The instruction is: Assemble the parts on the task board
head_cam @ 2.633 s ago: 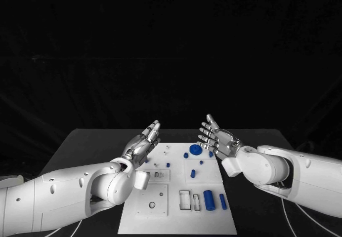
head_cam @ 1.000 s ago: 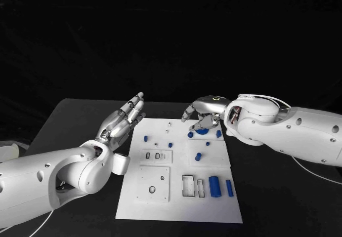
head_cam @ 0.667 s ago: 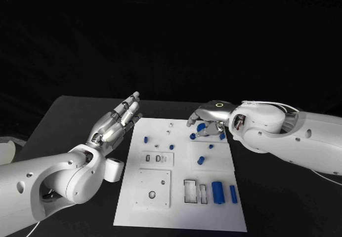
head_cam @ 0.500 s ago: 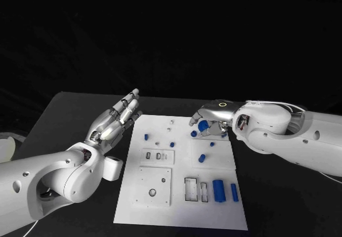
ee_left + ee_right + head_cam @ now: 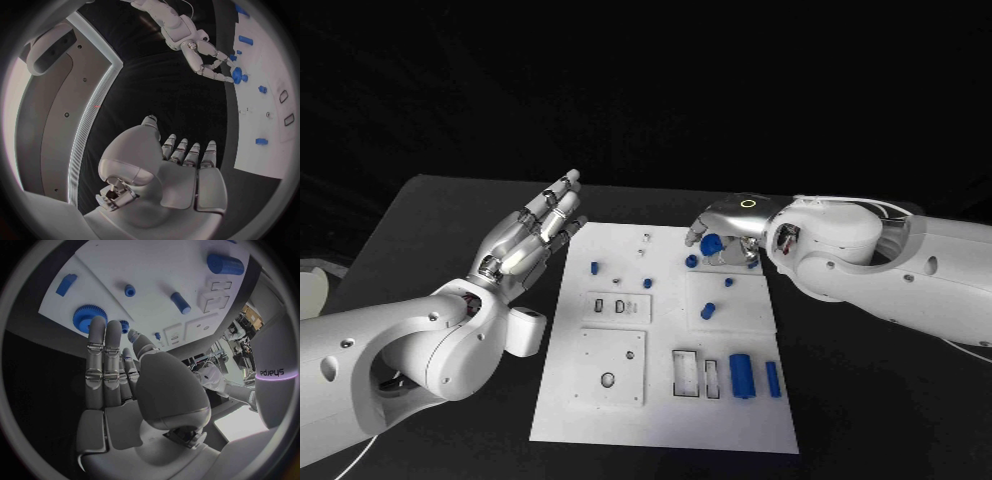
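Fingers [image 5: 545, 215] of the left hand [image 5: 531, 238] are lying straight and slightly apart, holding nothing, with the hand hovering over the black table [image 5: 430, 230] just left of the task board [image 5: 661, 420], near its far left corner. The right hand [image 5: 727, 236] is reaching over the far right part of the board with its fingers bent downward around a blue gear [image 5: 711, 244]; the left wrist view is showing the fingertips [image 5: 219, 76] at the gear's edge, but whether they are actually gripping it or only touching it cannot be told. In the right wrist view the same gear [image 5: 86, 318] is lying flat on the board just beyond the fingers, which are appearing fairly straight there. Several small blue pegs [image 5: 648, 283] are standing in the middle of the board, and a short blue cylinder [image 5: 707, 311] is standing right of them. At the near right of the board a thick blue cylinder [image 5: 741, 376] is lying beside a thinner blue bar [image 5: 773, 379], with two rectangular slots [image 5: 685, 373] just to their left. A raised white plate with an oval hole [image 5: 607, 379] is sitting at the near left of the board.
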`<state>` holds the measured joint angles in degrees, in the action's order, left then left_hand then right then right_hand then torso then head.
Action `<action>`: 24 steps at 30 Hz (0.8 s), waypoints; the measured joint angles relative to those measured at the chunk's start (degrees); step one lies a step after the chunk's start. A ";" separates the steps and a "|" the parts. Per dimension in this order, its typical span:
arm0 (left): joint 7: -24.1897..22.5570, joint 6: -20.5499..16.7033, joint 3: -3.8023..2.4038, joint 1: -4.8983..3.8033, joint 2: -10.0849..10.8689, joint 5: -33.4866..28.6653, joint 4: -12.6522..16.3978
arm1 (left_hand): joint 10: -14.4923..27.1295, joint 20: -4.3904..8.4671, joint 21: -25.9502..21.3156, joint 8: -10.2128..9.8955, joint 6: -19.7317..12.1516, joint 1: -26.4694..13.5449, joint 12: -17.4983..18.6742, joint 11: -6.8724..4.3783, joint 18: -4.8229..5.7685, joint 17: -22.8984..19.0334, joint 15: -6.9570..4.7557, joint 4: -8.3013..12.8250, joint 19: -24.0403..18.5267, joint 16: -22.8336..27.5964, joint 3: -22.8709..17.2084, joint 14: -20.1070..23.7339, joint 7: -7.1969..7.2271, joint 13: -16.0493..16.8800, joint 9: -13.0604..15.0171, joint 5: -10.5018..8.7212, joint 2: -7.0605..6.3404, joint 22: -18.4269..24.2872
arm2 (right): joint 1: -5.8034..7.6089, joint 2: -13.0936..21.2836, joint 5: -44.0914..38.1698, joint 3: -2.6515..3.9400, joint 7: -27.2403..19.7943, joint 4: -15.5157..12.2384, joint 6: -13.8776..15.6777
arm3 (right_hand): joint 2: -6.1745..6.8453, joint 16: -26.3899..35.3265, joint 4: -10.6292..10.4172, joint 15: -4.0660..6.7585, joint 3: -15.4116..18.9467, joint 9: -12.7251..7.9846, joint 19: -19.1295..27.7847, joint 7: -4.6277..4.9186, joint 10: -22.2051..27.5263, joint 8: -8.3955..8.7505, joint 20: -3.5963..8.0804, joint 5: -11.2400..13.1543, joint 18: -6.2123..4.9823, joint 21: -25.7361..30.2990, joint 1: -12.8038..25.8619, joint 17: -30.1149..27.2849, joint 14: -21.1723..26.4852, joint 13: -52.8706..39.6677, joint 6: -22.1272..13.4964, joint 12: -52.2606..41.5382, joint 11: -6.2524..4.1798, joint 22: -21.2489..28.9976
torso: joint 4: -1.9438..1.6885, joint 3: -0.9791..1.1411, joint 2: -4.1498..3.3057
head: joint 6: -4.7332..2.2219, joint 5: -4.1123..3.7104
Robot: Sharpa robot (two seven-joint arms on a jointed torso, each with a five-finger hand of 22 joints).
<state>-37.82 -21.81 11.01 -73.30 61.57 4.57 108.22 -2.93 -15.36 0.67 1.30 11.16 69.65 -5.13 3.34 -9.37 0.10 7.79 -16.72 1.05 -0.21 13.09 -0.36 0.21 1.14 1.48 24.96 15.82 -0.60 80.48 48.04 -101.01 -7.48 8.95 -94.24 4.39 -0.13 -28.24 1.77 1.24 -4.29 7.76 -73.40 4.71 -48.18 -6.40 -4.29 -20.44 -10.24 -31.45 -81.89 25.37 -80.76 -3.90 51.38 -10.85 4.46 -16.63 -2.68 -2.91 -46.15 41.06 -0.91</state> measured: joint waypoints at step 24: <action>0.90 1.71 0.01 -0.02 -0.46 -0.24 -0.64 | -0.13 -0.62 0.44 0.00 -0.01 1.89 0.00 2.13 -0.01 0.07 0.61 0.16 0.20 0.00 -0.16 -0.21 -0.40 0.04 -0.01 1.80 0.37 -0.10 | -2.22 -2.32 -1.92 -0.04 -0.03 5.07 4.46 | 1.62 -2.26 -3.06 0.20 -4.35 -0.19 0.45 0.54 -4.53 0.88 -0.01 8.06 0.00 -2.38 4.25 3.43 -0.20 -0.11 2.74 0.52 0.02 -3.58 | -0.31 -0.05 0.91 | 1.58 0.09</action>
<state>-36.91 -20.11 11.02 -73.32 61.11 4.33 107.58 -3.06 -15.98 1.11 1.30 11.16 71.55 -5.12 5.46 -9.37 0.17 8.40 -16.57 1.26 -0.21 12.93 -0.56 -0.20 1.18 1.47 26.77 16.19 -0.70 78.27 45.72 -102.93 -7.52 8.92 -89.17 8.85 1.49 -30.50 -1.29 1.45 -8.64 7.57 -72.95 5.25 -52.71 -5.52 -4.30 -12.38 -10.24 -33.83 -77.64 28.80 -80.96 -4.01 54.12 -10.33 4.48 -20.21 -2.99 -2.96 -45.24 42.63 -0.82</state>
